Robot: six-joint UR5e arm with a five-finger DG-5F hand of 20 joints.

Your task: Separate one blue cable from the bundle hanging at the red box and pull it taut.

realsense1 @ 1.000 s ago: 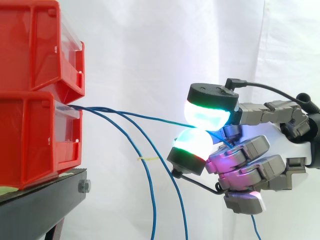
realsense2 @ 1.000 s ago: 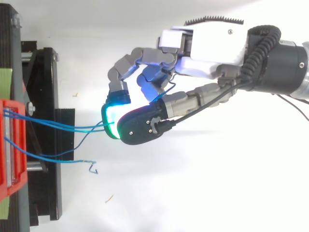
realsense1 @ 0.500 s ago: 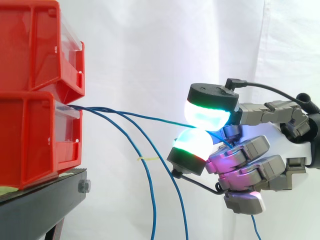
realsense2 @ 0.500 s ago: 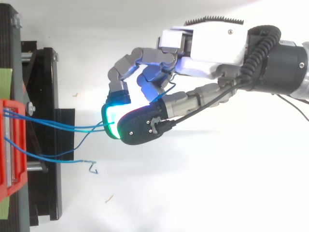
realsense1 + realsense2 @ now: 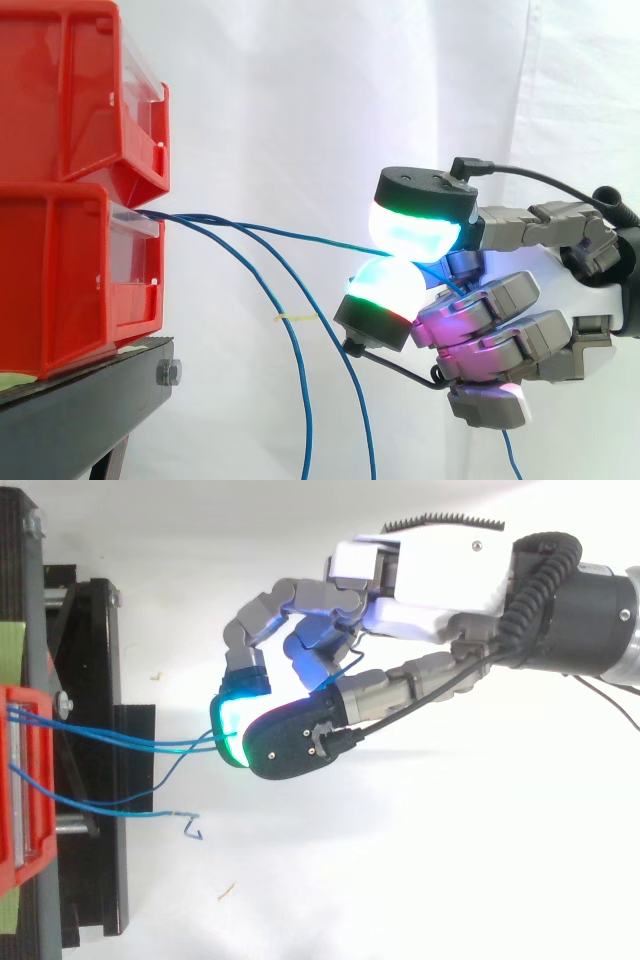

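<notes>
Hand (image 5: 500, 325): pinches one blue cable (image 5: 290, 234) between glowing pads.
Cable: near-straight from red box (image 5: 70, 270).
Bundle (image 5: 304, 400): lower ends cut off.

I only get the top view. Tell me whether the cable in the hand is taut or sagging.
Observer: From the side, the blue cable runs almost straight from the lower red bin to the hand, pinched between two glowing pads.
Operator: Report on the rest of the bundle.
Observer: Two more blue cables leave the same bin and droop in long arcs, hanging slack well below the held one.
Operator: Look for the free end.
Observer: A blue tail hangs down beneath the hand.
</notes>
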